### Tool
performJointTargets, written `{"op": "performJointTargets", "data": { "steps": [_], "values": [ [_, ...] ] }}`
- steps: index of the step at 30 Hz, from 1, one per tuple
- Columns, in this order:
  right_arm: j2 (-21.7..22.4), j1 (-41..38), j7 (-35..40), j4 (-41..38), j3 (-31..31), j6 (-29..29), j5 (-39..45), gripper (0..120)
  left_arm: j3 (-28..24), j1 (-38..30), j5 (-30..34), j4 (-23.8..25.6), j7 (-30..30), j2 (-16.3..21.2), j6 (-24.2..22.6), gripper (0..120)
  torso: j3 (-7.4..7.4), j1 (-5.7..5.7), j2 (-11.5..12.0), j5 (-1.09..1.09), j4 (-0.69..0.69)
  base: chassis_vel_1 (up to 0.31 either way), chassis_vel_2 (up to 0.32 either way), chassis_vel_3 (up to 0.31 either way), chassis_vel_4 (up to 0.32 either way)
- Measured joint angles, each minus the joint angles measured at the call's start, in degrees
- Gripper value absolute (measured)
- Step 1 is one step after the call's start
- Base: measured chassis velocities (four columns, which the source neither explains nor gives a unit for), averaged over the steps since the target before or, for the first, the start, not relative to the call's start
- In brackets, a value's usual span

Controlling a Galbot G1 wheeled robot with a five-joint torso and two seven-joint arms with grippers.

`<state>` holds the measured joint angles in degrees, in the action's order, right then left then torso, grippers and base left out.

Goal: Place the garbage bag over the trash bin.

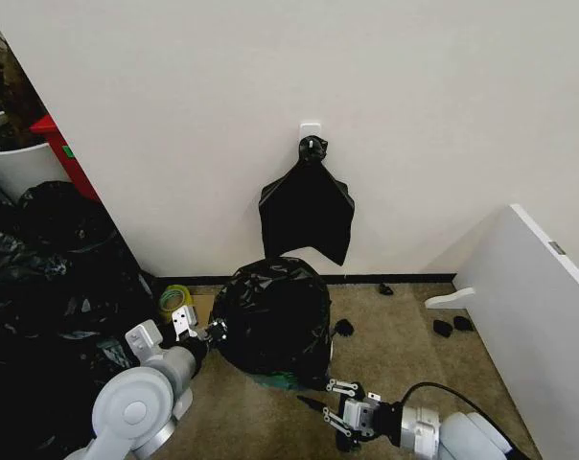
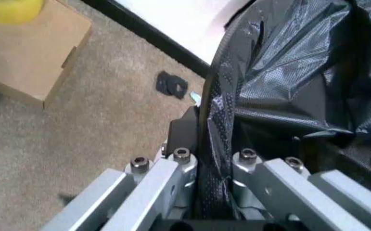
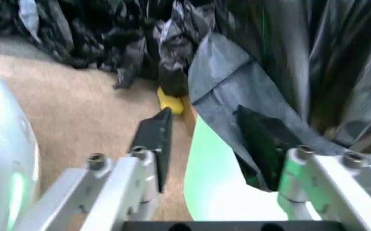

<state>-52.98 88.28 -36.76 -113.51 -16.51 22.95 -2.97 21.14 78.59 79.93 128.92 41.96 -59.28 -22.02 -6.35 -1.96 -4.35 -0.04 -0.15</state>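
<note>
Jaws of the left gripper pinch the garbage bag at its side; right gripper jaws are partly open at the hem. Bag drapes the trash bin (pale base exposed). Step: pulling down. Next: tug hem lower.

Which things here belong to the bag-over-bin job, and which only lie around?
Job: garbage bag draped over the trash bin; left gripper pinching the bag; right gripper open at its base.

Lying about: hanging black bundle, cardboard box, sack heap.
</note>
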Motion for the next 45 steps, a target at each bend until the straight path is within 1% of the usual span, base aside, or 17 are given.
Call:
{"op": "performJointTargets", "data": {
  "steps": [1,4,7,11,14,16,18,20,22,26,27,29,30,35,36,39,45],
  "values": [
    [0.0,0.0,0.0,0.0,0.0,0.0,0.0,41,0.0,0.0,0.0,0.0,0.0,0.0,0.0,3,0.0,0.0,0.0,0.0,0.0,0.0,0.0,0.0,0.0],
    [0.25,0.89,-4.56,-1.06,-1.6,0.73,3.37,57,-0.06,-0.57,-0.35,-0.59,0.03,-0.06,0.58,3,0.0,0.0,0.0,0.0,0.0,0.0,0.0,0.0,0.0],
    [0.25,0.96,-7.5,-0.9,-2.42,1.31,4.91,65,-0.08,-0.82,-0.49,-0.86,0.11,-0.06,0.87,3,0.0,0.0,0.0,0.0,0.0,0.0,0.0,0.0,0.0],
    [0.15,1.0,-8.12,-0.34,-3.49,1.56,6.61,80,-0.01,-0.81,-1.32,-0.97,-0.14,0.16,1.11,3,0.0,0.0,0.0,0.01,0.0,0.0,0.0,0.0,0.0],
    [0.31,0.91,-6.86,-0.32,-4.62,0.73,9.7,89,-0.01,-0.49,-3.73,-1.48,-1.76,0.59,1.47,3,0.0,0.0,0.0,0.02,0.01,0.0,0.0,0.0,0.0],
    [1.08,1.21,-5.73,-1.58,-6.17,-2.59,15.53,98,-0.22,-0.3,-8.42,-3.22,-4.94,1.2,2.33,3,0.0,0.0,0.0,0.0,0.01,0.0,0.0,0.0,0.0],
    [1.41,1.58,-4.99,-2.34,-6.48,-3.9,17.84,98,-0.29,-0.25,-10.38,-3.99,-6.43,1.45,2.77,3,0.0,0.0,0.0,0.0,0.01,0.0,0.0,0.0,0.0],
    [2.35,2.5,-1.47,-4.9,-6.9,-6.97,25.5,100,-0.52,-0.1,-16.9,-6.77,-12.24,2.35,5.35,3,0.0,0.0,0.0,-0.01,0.0,0.0,0.0,0.0,0.0],
    [2.54,2.65,-0.56,-5.83,-7.15,-8.29,28.33,100,-0.58,-0.04,-18.23,-7.39,-13.74,2.56,6.25,3,0.0,0.0,0.0,0.0,0.01,0.0,0.0,0.0,0.0],
    [3.5,1.69,5.2,-9.34,-8.26,-14.31,42.38,100,-1.4,0.81,-26.91,-10.56,-19.72,3.37,9.81,3,0.0,0.0,0.0,-0.01,0.0,0.0,0.0,0.0,0.0],
    [3.5,1.69,5.2,-9.34,-8.26,-14.31,42.38,100,-1.4,0.81,-26.91,-10.56,-19.72,3.37,9.81,3,0.0,0.0,0.0,-0.01,0.0,0.0,0.0,0.0,0.0],
    [4.4,0.19,8.1,-9.81,-8.91,-17.45,50.63,100,-1.44,1.83,-28.29,-10.98,-24.57,3.69,12.72,3,0.0,0.0,0.0,0.02,0.02,0.0,0.0,0.0,0.0],
    [4.4,0.19,8.1,-9.81,-8.91,-17.45,50.63,100,-1.44,1.83,-28.29,-10.98,-24.57,3.69,12.72,3,0.0,0.0,0.0,0.02,0.02,0.0,0.0,0.0,0.0],
    [6.66,-2.99,11.73,-8.26,-9.58,-20.26,61.12,100,-1.57,2.39,-30.66,-13.79,-39.41,5.07,23.93,3,0.0,0.0,0.0,0.01,0.01,0.0,0.0,0.0,0.0],
    [6.66,-2.99,11.73,-8.26,-9.58,-20.26,61.12,100,-1.57,2.39,-30.66,-13.79,-39.41,5.07,23.93,3,0.0,0.0,0.0,0.01,0.01,0.0,0.0,0.0,0.0],
    [7.36,-3.57,13.47,-8.28,-10.9,-22.54,67.99,100,-1.75,2.14,-31.0,-16.52,-47.24,6.14,31.1,3,0.0,0.0,0.0,0.0,0.0,0.0,0.0,0.0,0.0],
    [10.31,-3.87,9.82,-7.16,-13.15,-26.51,77.41,100,-1.8,1.91,-32.8,-20.84,-58.53,7.52,38.56,3,0.0,0.0,0.0,0.0,0.01,0.0,0.0,0.0,0.0]
  ]
}}
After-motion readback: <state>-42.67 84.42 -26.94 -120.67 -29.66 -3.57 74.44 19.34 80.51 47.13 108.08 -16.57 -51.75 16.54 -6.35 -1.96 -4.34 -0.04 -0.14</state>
